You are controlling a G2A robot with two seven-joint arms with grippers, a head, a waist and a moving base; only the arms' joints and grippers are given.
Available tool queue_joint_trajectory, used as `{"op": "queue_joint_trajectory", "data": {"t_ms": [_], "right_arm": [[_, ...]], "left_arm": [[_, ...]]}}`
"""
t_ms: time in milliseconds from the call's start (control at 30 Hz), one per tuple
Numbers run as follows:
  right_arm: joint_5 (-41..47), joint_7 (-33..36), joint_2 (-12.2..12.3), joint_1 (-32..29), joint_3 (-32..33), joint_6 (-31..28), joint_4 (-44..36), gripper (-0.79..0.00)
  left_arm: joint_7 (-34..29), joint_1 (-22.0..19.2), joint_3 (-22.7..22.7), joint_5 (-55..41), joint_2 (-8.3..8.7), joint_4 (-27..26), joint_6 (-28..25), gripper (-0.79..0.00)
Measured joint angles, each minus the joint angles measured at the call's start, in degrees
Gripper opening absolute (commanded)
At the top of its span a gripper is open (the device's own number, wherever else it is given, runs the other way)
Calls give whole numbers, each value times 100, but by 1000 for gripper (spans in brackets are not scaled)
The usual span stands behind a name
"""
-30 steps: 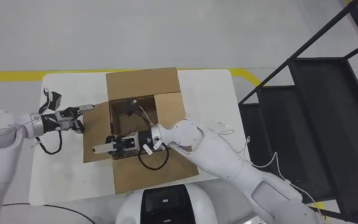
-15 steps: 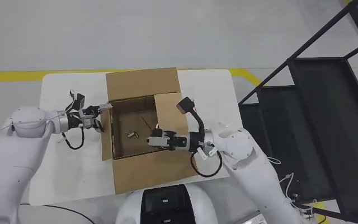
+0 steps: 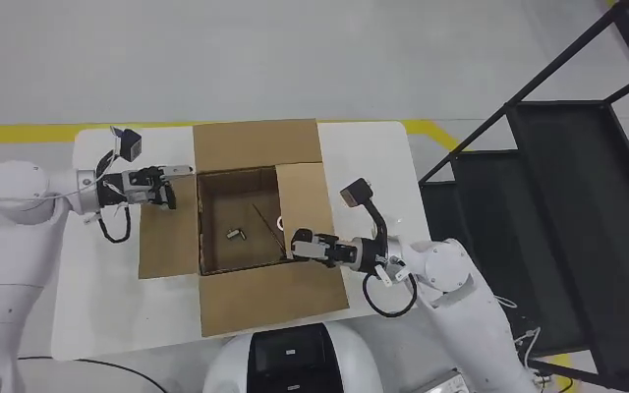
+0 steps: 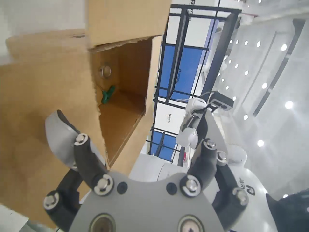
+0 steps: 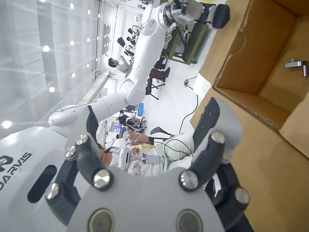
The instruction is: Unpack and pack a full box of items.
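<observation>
1. Now, from above, the box (image 3: 257, 144) sits open in the middle of the table (image 3: 108, 295) with three flaps spread and the right one folded inward over part of the opening.
   - The left gripper (image 3: 177, 173) hovers at the far left corner of the opening. The right gripper (image 3: 295, 244) is at the right rim.
   - A second ago the right arm stretched across the opening to the left flap (image 3: 167, 231). It has since drawn back to its own side.
   - That flap stood upright half a second ago and now lies flat.
   - On the box floor lie a small metal piece (image 3: 234, 235) and a thin rod (image 3: 265, 221), near each other.

2. Next, from the left wrist, the left gripper (image 4: 130, 124) is released, its jaws wide apart and holding nothing.
   - A torn cardboard edge runs up between the fingers. I cannot tell whether it touches either one.
   - Deep inside the box a green piece (image 4: 108, 94) lies just beside a round metal disc (image 4: 105, 71).

3. Last, from the right wrist, the right gripper (image 5: 152, 112) is also spread and empty, with one finger just beside the near flap.
   - The metal piece rests alone on the floor beyond it.
   - Both hands are free and three flaps are spread, so the opening looks ready for reaching in.
   - Only a few small things remain inside. The unpacking seems well along, though a packing run barely begun would look the same.
</observation>
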Motion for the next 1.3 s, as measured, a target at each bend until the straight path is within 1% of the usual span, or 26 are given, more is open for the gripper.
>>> {"op": "queue_joint_trajectory", "data": {"t_ms": [133,267,367,467,500,567,667,800,900,1000,1100,1167,1233,1300], "right_arm": [[16,-124,50,-204,275,-52,-29,0],[82,-164,106,-511,595,-92,-109,0],[131,-130,149,-757,830,-104,-161,0],[197,-106,183,-946,1005,-136,-196,0],[232,-107,194,-1008,1063,-160,-203,0],[290,-118,208,-1086,1136,-200,-204,0],[362,-146,227,-1173,1229,-263,-181,0],[417,-145,254,-1236,1300,-339,-158,0],[463,-135,272,-1300,1341,-411,-150,0],[505,-115,292,-1387,1401,-464,-116,0],[537,-99,312,-1456,1462,-491,-94,0],[563,-94,323,-1489,1493,-509,-99,0],[584,-82,335,-1519,1517,-523,-114,0],[603,-46,348,-1540,1523,-527,-146,0]], "left_arm": [[146,115,-36,-162,0,-578,16,0],[284,67,273,-228,-81,-931,-13,0],[532,-84,748,-177,-212,-971,-7,0],[838,-347,1325,-34,-389,-949,33,0],[974,-497,1578,-36,-484,-933,88,0],[1212,-707,1950,-24,-631,-797,84,0],[1639,-995,2514,114,-873,-451,-24,0],[2285,-1389,3254,459,-1263,140,-110,0],[2570,-1579,3601,486,-1511,592,-187,0],[2695,-1723,3787,276,-1733,1072,-243,0],[2708,-1832,3865,18,-1914,1457,-336,0],[2641,-1900,3852,-154,-1993,1629,-438,0],[2420,-1962,3767,-425,-2049,1710,-597,0],[1963,-2020,3638,-799,-2066,1686,-766,0]]}}
